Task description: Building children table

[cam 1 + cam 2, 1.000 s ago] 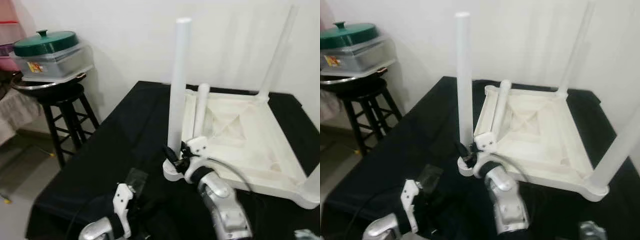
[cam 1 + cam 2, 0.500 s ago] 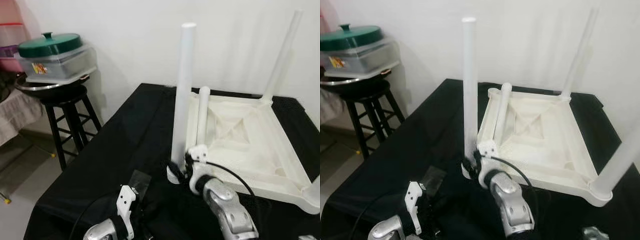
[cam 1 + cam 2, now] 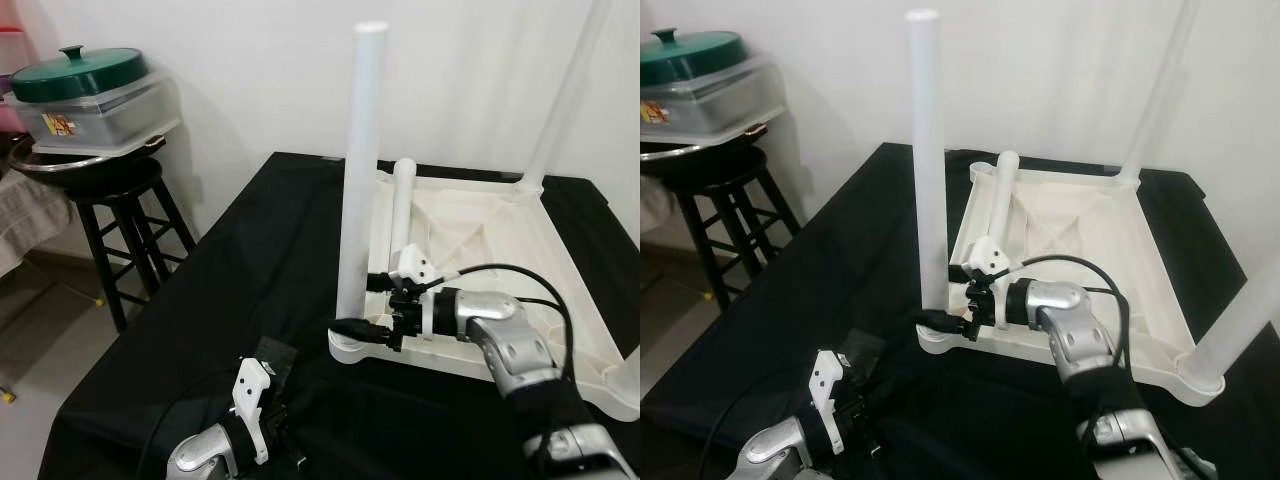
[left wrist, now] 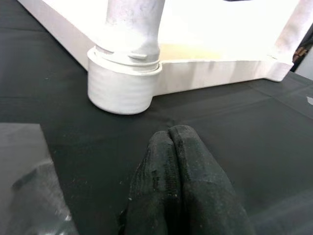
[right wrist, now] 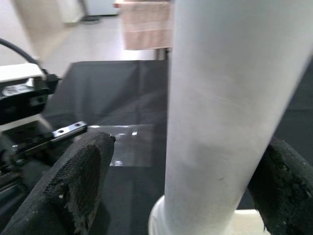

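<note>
The white children's table [image 3: 470, 235] lies upside down on a black cloth. An upright white leg [image 3: 358, 180] stands in its near left corner socket [image 4: 122, 85]. My right gripper [image 3: 357, 330] reaches in sideways at that leg's base, open, one finger [image 5: 73, 186] on each side of the leg [image 5: 220, 112]. A loose leg [image 3: 402, 210] lies inside the tabletop. Two more legs stand at the far right corner [image 3: 562, 100] and the near right corner [image 3: 1240, 310]. My left gripper [image 4: 171, 176] is shut and empty, low over the cloth, facing the socket.
A black stool [image 3: 110, 200] at the left carries a pan and a clear box with a green lid [image 3: 90, 75]. A clear plastic scrap [image 3: 272, 358] lies on the cloth by my left arm [image 3: 215, 450]. The cloth-covered bench drops off at its left edge.
My right arm has swung out to the right, and its gripper now comes at the leg's base from the side. The camera shifted. The left arm hardly moved.
</note>
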Tool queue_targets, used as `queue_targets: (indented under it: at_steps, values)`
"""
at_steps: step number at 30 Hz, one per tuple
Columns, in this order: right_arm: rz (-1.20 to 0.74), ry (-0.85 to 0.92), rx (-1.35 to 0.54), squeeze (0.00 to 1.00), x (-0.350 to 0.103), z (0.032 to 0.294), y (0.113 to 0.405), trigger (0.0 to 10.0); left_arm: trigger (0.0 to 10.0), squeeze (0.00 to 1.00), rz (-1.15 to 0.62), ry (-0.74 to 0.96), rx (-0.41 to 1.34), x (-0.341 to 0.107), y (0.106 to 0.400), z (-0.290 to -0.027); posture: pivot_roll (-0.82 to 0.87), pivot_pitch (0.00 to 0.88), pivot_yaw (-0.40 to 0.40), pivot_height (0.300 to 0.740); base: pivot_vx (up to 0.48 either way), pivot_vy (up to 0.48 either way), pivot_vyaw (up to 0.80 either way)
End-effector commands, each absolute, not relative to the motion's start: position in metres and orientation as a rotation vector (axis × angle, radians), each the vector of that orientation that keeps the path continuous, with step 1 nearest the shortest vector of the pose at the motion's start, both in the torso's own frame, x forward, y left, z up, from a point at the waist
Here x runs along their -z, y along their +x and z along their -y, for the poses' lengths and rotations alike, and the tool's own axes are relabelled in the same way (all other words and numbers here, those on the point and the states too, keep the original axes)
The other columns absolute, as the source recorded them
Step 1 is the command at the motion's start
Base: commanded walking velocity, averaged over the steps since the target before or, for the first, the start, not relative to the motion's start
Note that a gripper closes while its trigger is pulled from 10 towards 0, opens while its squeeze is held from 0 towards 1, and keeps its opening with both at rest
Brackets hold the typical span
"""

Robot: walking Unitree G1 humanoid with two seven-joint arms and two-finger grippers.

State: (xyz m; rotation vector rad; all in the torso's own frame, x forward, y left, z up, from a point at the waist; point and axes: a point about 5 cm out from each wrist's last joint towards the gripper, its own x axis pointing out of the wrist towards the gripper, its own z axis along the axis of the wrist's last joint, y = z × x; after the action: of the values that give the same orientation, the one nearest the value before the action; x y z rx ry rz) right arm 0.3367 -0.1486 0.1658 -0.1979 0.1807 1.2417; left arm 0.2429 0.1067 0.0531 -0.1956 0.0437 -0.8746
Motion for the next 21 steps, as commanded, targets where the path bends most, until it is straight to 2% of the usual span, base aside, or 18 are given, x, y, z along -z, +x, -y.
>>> queue_targets:
  at_steps: [1,7,16,20,21]
  values:
    - [-0.183,-0.187,-1.306,0.0,-0.17,0.144,0.339,0.0,10.0,0.0,-0.092,-0.198,0.86,-0.044,0.239,-0.112,0.02,0.0,0.004,0.74,0.0,0.0,0.0]
    - [-0.229,-0.169,-1.373,0.0,-0.171,0.151,0.344,0.0,10.0,0.0,-0.095,-0.197,0.858,-0.044,0.239,-0.113,0.02,0.0,0.007,0.74,0.0,0.0,0.0]
    - [-0.207,-0.14,-1.321,0.0,-0.155,0.166,0.335,0.0,10.0,0.0,-0.099,-0.201,0.86,-0.043,0.238,-0.115,0.0,0.0,0.022,0.74,0.0,0.0,0.0]
    - [-0.248,-0.186,-0.96,0.0,-0.114,0.159,0.316,0.0,10.0,0.0,-0.097,-0.203,0.861,-0.043,0.235,-0.117,0.0,0.0,-0.006,0.74,0.0,0.0,0.0]
    - [-0.265,-0.181,-0.714,0.0,-0.099,0.153,0.314,0.0,10.0,0.0,-0.097,-0.203,0.86,-0.043,0.234,-0.118,0.0,0.0,-0.005,0.74,0.0,0.0,0.0]
